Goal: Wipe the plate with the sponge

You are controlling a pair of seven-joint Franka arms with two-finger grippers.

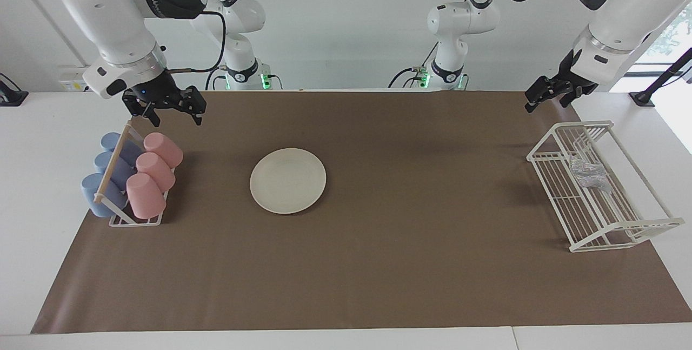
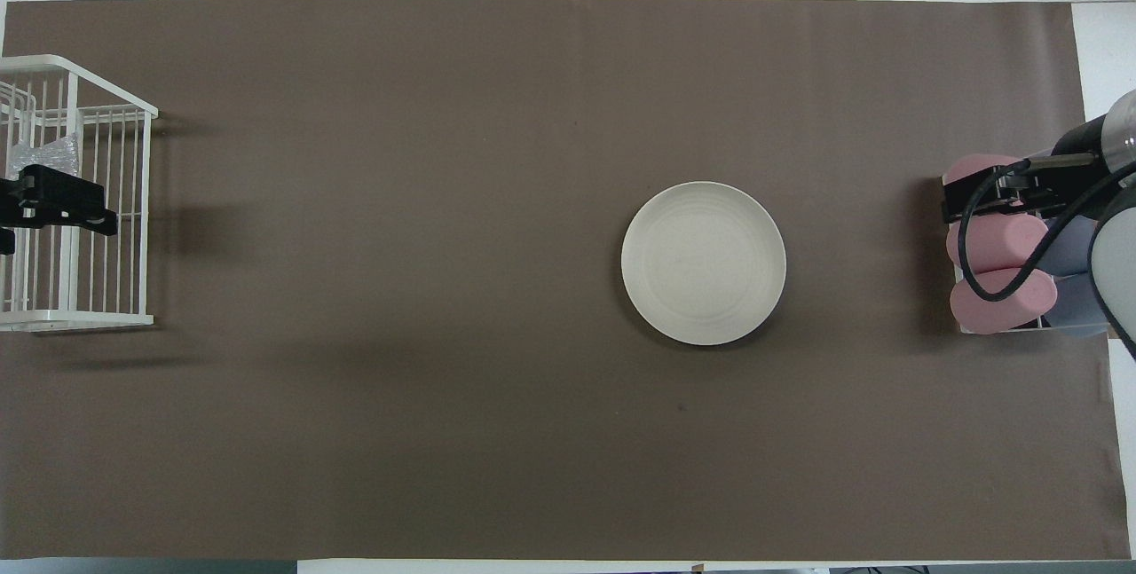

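The sponge [image 1: 589, 173] lies inside the white wire rack [image 1: 638, 229] at the left arm's end of the table, resting on the rack's floor toward the end nearer the robots. The left gripper [image 1: 545, 98] hangs in the air above the mat's edge beside that end of the rack, well apart from the sponge, with its fingers apart and nothing between them; in the overhead view it [image 2: 55, 206] overlaps the rack [image 2: 133, 104], with the sponge [image 2: 49, 151] showing just past it. The plate [image 1: 288, 180] sits flat on the brown mat [image 1: 378, 263], on the right arm's half of the table, its surface bare [image 2: 703, 263]. The right gripper [image 1: 172, 114] hangs above the end of the cup holder [image 1: 132, 221] nearer the robots, jaws spread and empty, near the pink cups [image 1: 154, 174] and blue cups [image 1: 102, 177] but not touching them. Between plate and rack the mat [image 2: 399, 246] lies open, and the strip farther from the robots is likewise open. The rack stands partly off the mat's end edge; the cup holder stands at the mat's edge toward the right arm's end.
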